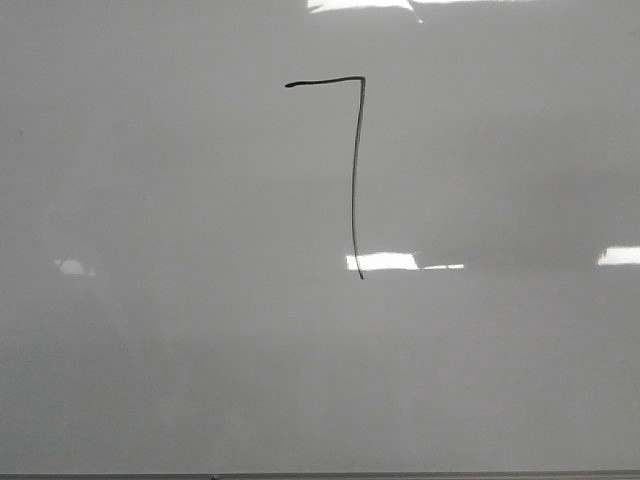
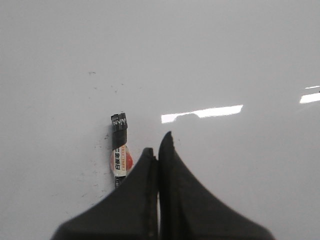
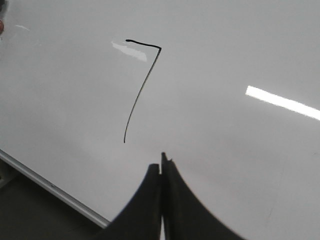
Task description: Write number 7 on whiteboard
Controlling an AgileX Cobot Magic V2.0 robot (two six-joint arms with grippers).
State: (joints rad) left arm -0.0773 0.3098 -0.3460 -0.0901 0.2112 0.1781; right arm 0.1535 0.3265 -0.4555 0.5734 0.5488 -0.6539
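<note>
The number 7 (image 1: pixel 354 170) is drawn in thin black line on the whiteboard (image 1: pixel 150 350), with a short top stroke and a long downstroke. It also shows in the right wrist view (image 3: pixel 140 90), just beyond my right gripper (image 3: pixel 161 162), which is shut and empty above the whiteboard (image 3: pixel 240 150). My left gripper (image 2: pixel 159 142) is shut and empty over the whiteboard (image 2: pixel 225 60). A black marker (image 2: pixel 120 150) with a white and orange label lies on the board beside the left fingers, its lower end hidden behind them. Neither gripper shows in the front view.
The board's thin metal edge (image 3: pixel 50 187) runs near the right gripper, with a dark surface beyond it. The same edge (image 1: pixel 320 476) lies along the bottom of the front view. Bright light reflections (image 1: pixel 382 261) sit on the board.
</note>
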